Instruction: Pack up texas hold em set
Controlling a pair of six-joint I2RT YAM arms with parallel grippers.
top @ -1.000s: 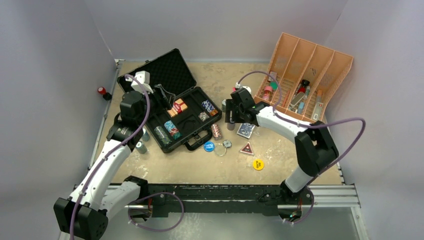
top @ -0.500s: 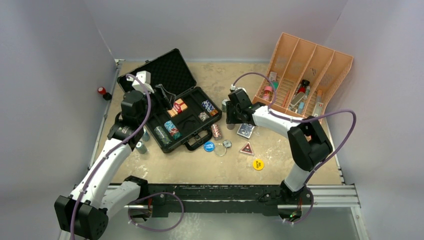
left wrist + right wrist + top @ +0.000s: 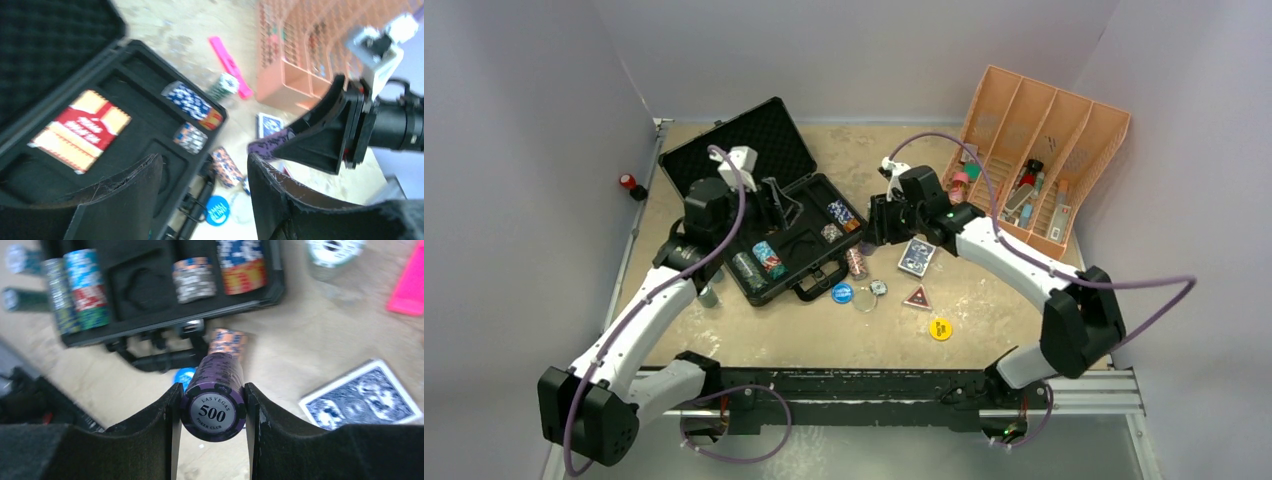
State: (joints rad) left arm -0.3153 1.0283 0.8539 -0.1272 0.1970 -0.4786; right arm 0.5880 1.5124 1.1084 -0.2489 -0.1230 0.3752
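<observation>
Right jaws are gripping a purple chip stack. Left jaws are hovering open, empty, above the black case.

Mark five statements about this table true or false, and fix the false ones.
1. The right gripper holds a purple chip stack. True.
2. The left gripper grips the red deck. False: it is open and empty, and the red deck lies in the case.
3. The blue deck lies inside the case. False: it lies on the table, outside the case.
4. The case lid stands open. True.
5. The pink marker sits in the orange tray. False: it lies on the table beside the tray.
</observation>
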